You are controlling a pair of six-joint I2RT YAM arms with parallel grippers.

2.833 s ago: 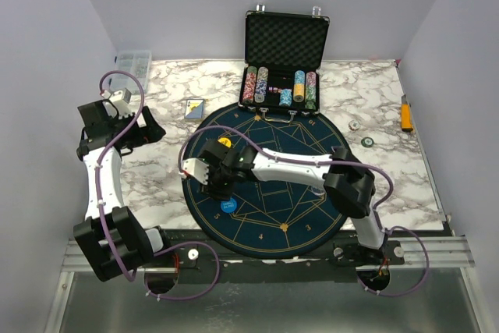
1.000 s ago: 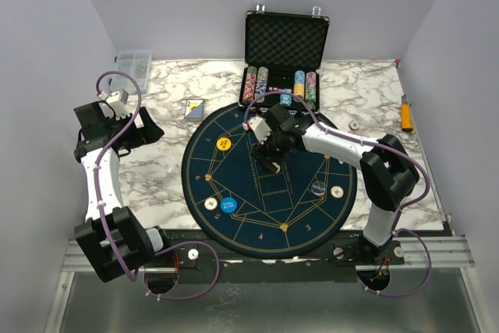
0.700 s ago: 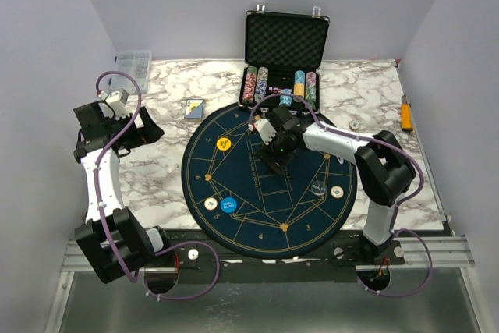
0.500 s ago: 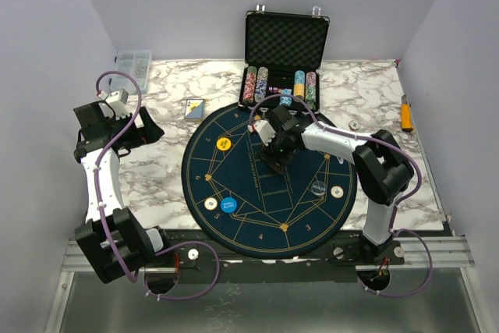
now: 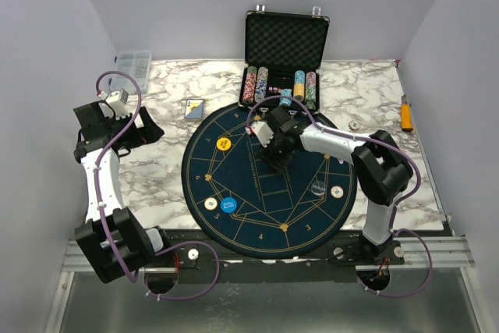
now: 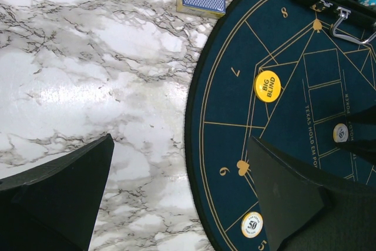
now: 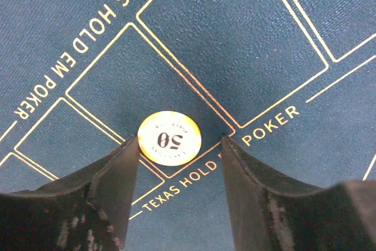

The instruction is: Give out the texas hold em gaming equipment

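1. At the middle of the overhead frame, over the centre of the round mat (image 5: pixel 234 185), my right gripper (image 5: pixel 274 163) pointed down at the felt. Its own camera showed the cream chip (image 7: pixel 169 137) marked 50 lying flat between the two fingers (image 7: pixel 120 174).
2. The jaws stood spread, one on each side of the chip, not pinching it. The left-of-frame finger sat right against the chip's rim, and the right-of-frame finger stood slightly off it.
3. The relation that mattered was that the chip lay directly under the gripper and a little towards the left-of-frame finger. Being round, it had no long axis to line up with, so I judged only centring and closing were left.
4. My left gripper (image 6: pixel 176 204) hung wide open and empty at the left of the overhead frame, over the marble table (image 6: pixel 88 74) just off the mat's edge. It was well apart from that chip, so the right arm was clearly the nearer one.
5. The other pieces already lay on the mat. The yellow disc (image 5: pixel 224 143) was upper left, the blue disc (image 5: pixel 228 205) and a second cream chip (image 5: pixel 210 203) were lower left, and the clear dealer disc (image 5: pixel 318 187) with another cream chip (image 5: pixel 336 191) was lower right.
6. Against the earliest overhead frame, the right arm had swung from the mat's lower left, by the blue disc, up to the centre. Over the last second it had barely shifted, while its jaws had drawn in. The left arm had not moved.
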